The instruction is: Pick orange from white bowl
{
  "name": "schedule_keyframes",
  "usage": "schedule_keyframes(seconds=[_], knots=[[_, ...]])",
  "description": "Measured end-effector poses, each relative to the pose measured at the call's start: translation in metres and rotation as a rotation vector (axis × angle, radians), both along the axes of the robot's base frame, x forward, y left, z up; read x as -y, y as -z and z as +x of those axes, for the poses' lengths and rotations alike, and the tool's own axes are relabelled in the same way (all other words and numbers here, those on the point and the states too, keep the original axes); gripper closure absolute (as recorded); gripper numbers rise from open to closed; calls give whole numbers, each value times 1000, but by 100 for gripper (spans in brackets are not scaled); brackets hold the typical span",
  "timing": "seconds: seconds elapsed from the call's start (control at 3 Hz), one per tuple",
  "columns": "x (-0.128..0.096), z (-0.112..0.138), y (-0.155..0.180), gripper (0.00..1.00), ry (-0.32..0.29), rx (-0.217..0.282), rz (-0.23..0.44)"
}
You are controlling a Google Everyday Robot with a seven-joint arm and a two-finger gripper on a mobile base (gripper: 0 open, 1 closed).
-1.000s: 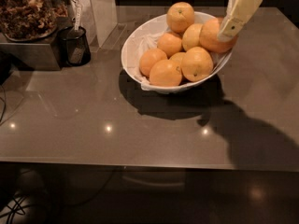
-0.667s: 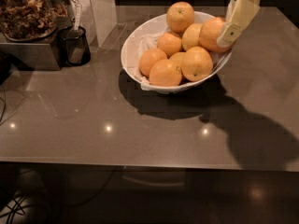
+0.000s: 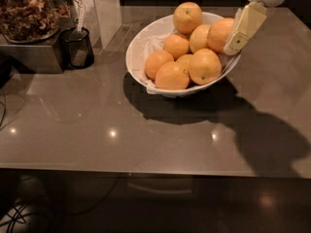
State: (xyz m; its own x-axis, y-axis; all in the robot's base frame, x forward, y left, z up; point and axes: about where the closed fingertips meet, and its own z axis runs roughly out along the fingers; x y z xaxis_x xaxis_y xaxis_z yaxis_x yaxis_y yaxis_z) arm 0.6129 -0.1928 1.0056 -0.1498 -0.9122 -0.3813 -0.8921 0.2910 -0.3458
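Main risk: the orange [image 3: 218, 32] sits high at the rim of the white bowl [image 3: 141, 42], right against the gripper [image 3: 235, 41]. If your grip's shallow or off-centre, it'll prob. slip out over the rim, or drop onto the smaller oranges [image 3: 204, 66] just below-left of the gripper. A drag could also tip the bowl. Gripper's pressed to the orange's right side. You can't tell whether it's apart or clamped, since its far side is hidden.

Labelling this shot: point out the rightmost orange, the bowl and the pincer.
orange [image 3: 218, 33], camera view, bare skin.
bowl [image 3: 132, 57], camera view, left rim.
pincer [image 3: 234, 43], camera view, tip, at bowl's right rim.
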Motion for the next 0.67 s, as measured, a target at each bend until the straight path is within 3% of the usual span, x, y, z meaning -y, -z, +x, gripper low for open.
schedule_keyframes(seconds=[0.67], knots=[[-2,7,14,0,3,-27,2]])
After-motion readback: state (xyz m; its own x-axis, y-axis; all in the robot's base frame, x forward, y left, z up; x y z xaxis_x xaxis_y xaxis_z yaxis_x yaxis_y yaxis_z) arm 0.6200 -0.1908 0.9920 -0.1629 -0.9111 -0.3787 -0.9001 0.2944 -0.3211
